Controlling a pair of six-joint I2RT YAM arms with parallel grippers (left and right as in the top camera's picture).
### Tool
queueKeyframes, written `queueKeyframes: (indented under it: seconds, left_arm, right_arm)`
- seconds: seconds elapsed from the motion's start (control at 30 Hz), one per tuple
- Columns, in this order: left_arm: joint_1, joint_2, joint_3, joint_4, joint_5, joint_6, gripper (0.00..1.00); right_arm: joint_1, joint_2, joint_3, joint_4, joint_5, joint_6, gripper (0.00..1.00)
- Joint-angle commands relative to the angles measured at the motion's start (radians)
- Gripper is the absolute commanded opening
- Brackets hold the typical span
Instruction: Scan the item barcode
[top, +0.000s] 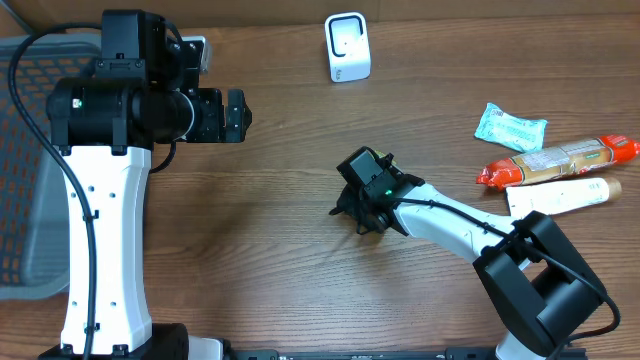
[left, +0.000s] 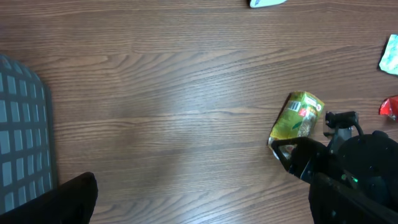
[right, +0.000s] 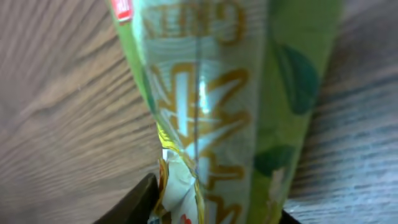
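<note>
Showing one green packet (left: 297, 118), one scanner (top: 348, 47)

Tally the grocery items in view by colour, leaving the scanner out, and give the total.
Green packet: 1
Mint packet: 1
Red-ended roll: 1
White tube: 1
Total: 4
</note>
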Motion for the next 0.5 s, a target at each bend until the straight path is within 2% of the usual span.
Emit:
queueKeyframes:
  seconds: [0.0, 0.03, 0.1, 0.17, 0.23, 0.3, 0.47]
  left_arm:
    - [0.003, 0.0, 0.002, 0.004, -0.003, 0.023, 1.0]
    - [0.003, 0.0, 0.002, 0.004, -0.003, 0.023, 1.0]
    - [0.003, 0.0, 0.002, 0.004, -0.003, 0.023, 0.99]
    - [0.003, 0.0, 0.002, 0.004, -0.003, 0.023, 1.0]
    - [0.003, 0.0, 0.002, 0.004, -0.003, 0.023, 1.0]
    - [0.003, 0.0, 0.002, 0.004, -0.003, 0.023, 1.0]
    - [0.003, 0.0, 0.002, 0.004, -0.003, 0.023, 1.0]
  right_arm:
    - [-0.009, 0.032, 0.009, -0.022, -0.062, -0.246, 0.36]
    - [-0.021, 0.02, 0.037, -0.062, -0.103, -0.373, 0.36]
    - [-0.034, 0.015, 0.096, -0.164, -0.116, -0.527, 0.4]
    - [-0.051, 0.015, 0.159, -0.277, -0.116, -0.677, 0.48]
    - [-0.068, 0.015, 0.219, -0.382, -0.087, -0.769, 0.57]
    - [-0.09, 0.015, 0.278, -0.475, -0.058, -0.805, 0.7]
    - [-0.165, 0.013, 0.418, -0.626, -0.164, -0.837, 0.77]
